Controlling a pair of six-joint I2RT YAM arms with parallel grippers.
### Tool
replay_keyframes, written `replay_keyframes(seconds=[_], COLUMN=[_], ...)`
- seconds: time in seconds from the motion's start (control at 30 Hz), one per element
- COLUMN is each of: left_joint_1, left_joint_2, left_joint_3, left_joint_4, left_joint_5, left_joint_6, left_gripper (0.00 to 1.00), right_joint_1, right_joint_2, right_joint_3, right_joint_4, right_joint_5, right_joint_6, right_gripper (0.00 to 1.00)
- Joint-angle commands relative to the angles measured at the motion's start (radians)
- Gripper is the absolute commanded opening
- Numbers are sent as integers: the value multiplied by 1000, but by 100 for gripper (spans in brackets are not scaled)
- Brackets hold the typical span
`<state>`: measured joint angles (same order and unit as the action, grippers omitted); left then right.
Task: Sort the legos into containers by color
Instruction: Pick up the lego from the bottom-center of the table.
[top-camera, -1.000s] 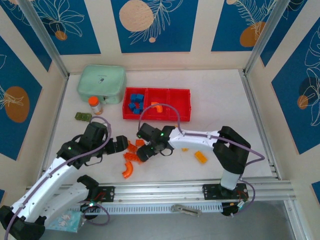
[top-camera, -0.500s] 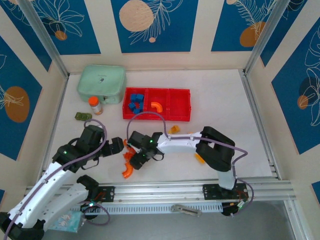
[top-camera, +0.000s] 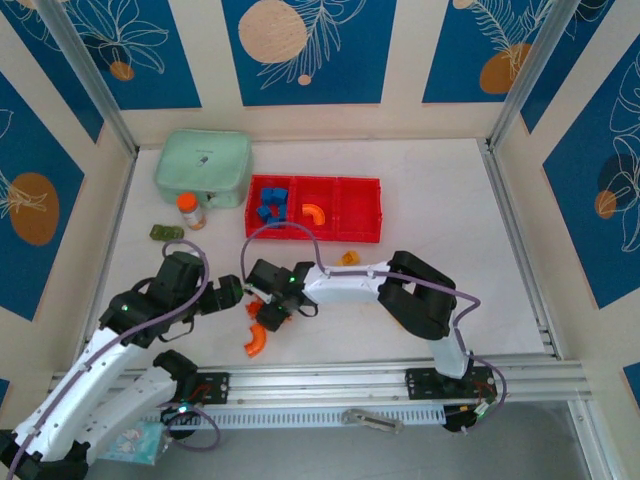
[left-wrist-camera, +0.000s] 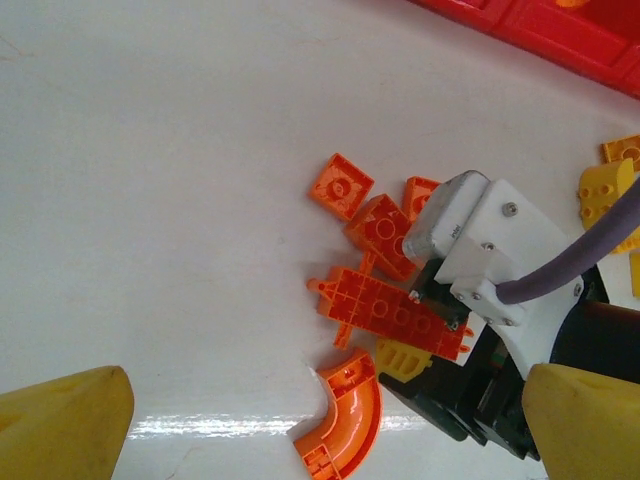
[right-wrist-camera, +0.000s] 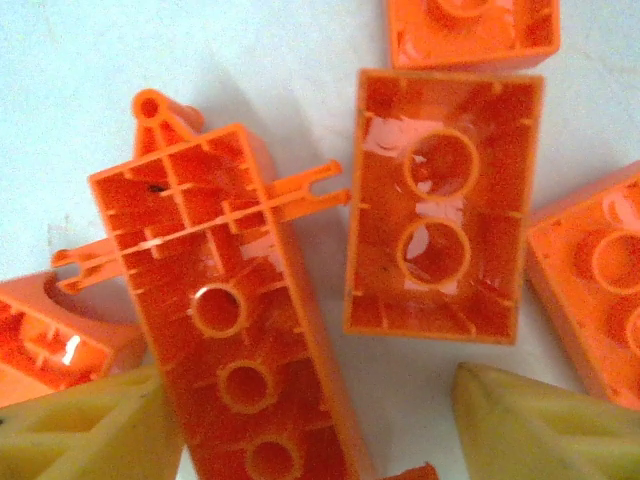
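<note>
nearest the arm bases, a loose orange curve (top-camera: 255, 342) lies alone on the white table (top-camera: 430, 200), just in front of the heap of orange legos. over that heap the right gripper (right-wrist-camera: 310, 400) hangs low, pointing down at a tilt. its pale pads (right-wrist-camera: 80, 425) stand apart, one to each side of the end of a long toothed orange brick (right-wrist-camera: 230, 300). one pad looks to touch the brick and the other shows a gap, so nothing is clamped yet. the straddle makes sense, since the long brick is narrow enough to pinch across. its neighbour, a two-stud orange brick (right-wrist-camera: 445, 205) lying hollow side up, sits just beside it and could be nudged if the jaws shut crooked.

the left gripper (top-camera: 230, 293) hovers just left of the heap, jaws wide apart and empty, likely held off so the two arms do not crowd one spot. its camera shows the right gripper's yellow fingertip against the long brick.

farther out, several yellowish pieces lie together near the red tray (top-camera: 360, 236). in the tray, blue bricks (top-camera: 270, 206) sit in the left compartment and a sorted orange curve (top-camera: 313, 213) lies in the middle one, so the right one would be for yellow. by that reckoning the sort is early, with most orange pieces on the table.
</note>
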<state>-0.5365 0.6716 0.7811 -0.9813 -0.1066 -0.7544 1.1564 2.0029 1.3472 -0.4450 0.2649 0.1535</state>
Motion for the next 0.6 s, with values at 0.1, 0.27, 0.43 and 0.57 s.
replay_keyframes(seconds=[0.1, 0.27, 0.43, 0.57], left_joint_1=[10, 9, 9, 9], left_joint_2=[-10, -10, -9, -10], left_joint_3=[34, 41, 43, 47], left_joint_4=[-24, -26, -25, -24], left_joint_5=[-18, -19, -16, -12], left_joint_6=[-1, 1, 2, 3], left_gripper=[99, 99, 99, 99], right_joint_1=[-12, -12, -11, -13], right_joint_2=[30, 39, 36, 18], right_joint_3=[51, 63, 68, 62], right_joint_4=[-17, -22, -30, -34], right_joint_5=[-21, -39, -43, -38], right_joint_6=[-46, -61, -61, -47], right_gripper=[55, 45, 36, 29])
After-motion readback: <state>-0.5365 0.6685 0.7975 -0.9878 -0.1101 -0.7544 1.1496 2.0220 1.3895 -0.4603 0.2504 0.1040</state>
